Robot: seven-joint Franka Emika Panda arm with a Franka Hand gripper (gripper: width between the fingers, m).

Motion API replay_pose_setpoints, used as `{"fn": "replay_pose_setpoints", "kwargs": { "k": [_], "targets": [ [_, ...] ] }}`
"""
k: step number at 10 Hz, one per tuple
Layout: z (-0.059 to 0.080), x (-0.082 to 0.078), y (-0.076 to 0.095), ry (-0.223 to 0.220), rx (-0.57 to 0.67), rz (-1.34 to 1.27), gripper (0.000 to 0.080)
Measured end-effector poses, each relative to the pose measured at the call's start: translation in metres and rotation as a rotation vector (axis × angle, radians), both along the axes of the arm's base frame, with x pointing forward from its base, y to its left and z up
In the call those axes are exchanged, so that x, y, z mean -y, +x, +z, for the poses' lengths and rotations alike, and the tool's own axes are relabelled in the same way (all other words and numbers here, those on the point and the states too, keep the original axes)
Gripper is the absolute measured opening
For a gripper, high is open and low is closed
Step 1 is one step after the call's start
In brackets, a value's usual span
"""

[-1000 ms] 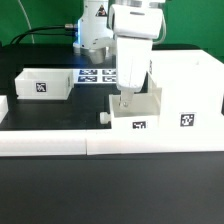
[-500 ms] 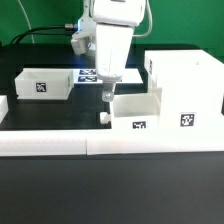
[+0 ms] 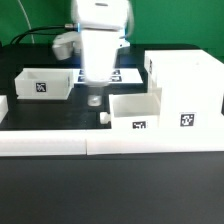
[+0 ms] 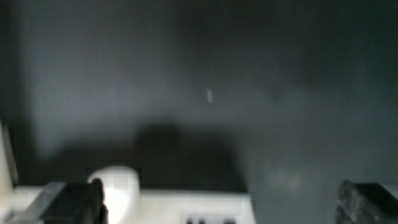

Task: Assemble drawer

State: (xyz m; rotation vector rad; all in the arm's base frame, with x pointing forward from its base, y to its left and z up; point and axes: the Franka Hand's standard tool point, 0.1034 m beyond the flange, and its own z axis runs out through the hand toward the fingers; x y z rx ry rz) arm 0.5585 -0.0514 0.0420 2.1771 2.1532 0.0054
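The drawer is in three pieces. Its housing (image 3: 185, 90) stands upright, well off to the jaws' side toward the exterior view's right. The first tray (image 3: 135, 112) sits against the housing's open side, between the housing and the jaws. Its knob (image 3: 104, 117) points out and lies just below and beside the fingertips. How deep this tray has gone in cannot be told, but a good part of it shows outside the box, so I judge it at best partly slid home. In the wrist view the same knob (image 4: 116, 185) and the rim of the first tray (image 4: 178, 205) show low between the fingers (image 4: 71, 200).

The second tray (image 3: 45, 83) lies on the far side of the jaws from the housing, well apart from both and not in any slot.

The gripper (image 3: 95, 97) hangs above the bare table (image 3: 60, 110) between the two trays. Seen from the wrist, the gripper (image 4: 222, 203) has its jaws spread wide with nothing between them.

By my reading, one tray is started and the other is yet to be fetched and inserted.

The marker board (image 3: 128, 75) lies behind the jaws, and the border wall (image 3: 60, 143) runs in front of them.
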Motion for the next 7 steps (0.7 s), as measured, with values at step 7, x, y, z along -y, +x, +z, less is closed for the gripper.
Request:
{"fn": "replay_pose_setpoints", "kwargs": {
  "k": [7],
  "targets": [
    [-0.029,-0.018,-0.005,0.120,-0.036,0.069,0.0649]
  ]
}}
